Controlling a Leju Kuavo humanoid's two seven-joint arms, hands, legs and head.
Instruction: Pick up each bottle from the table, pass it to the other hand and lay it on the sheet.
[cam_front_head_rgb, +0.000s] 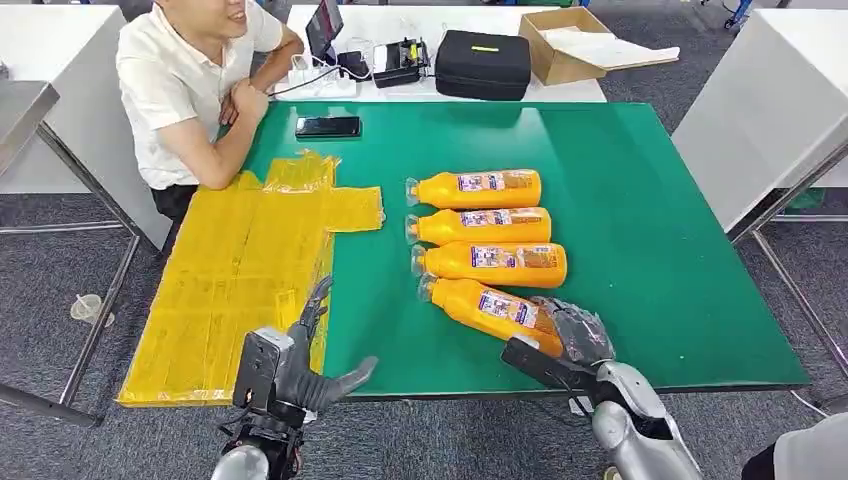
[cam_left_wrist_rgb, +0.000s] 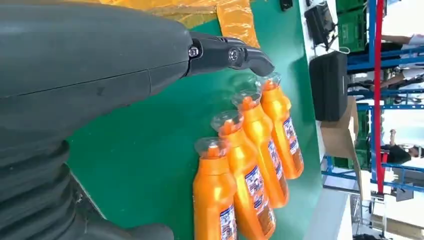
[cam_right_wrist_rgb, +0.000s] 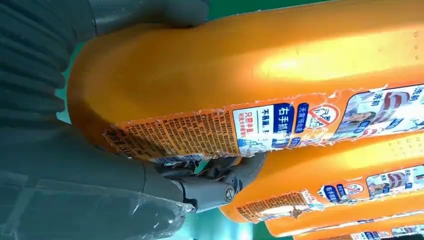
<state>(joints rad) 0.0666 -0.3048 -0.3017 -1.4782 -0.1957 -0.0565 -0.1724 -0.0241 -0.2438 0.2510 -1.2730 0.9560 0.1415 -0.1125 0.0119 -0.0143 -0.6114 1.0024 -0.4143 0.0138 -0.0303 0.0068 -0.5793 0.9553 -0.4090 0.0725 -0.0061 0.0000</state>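
Observation:
Several orange bottles lie side by side on the green table (cam_front_head_rgb: 640, 200), caps pointing toward the yellow sheet (cam_front_head_rgb: 240, 270). My right hand (cam_front_head_rgb: 575, 335) grips the base of the nearest bottle (cam_front_head_rgb: 490, 305), which lies slightly skewed near the front edge. In the right wrist view the thumb and fingers (cam_right_wrist_rgb: 220, 187) close on either side of that bottle (cam_right_wrist_rgb: 250, 65). My left hand (cam_front_head_rgb: 300, 365) hovers with fingers spread and holding nothing at the front edge, beside the sheet's near corner. The left wrist view shows the left hand (cam_left_wrist_rgb: 100, 55) and the row of bottles (cam_left_wrist_rgb: 250, 150) beyond it.
A person sits at the table's far left corner with an elbow on it. A black phone (cam_front_head_rgb: 328, 126) lies near them. Behind the table are a black case (cam_front_head_rgb: 484, 62) and a cardboard box (cam_front_head_rgb: 570, 45). A white table (cam_front_head_rgb: 770, 100) stands to the right.

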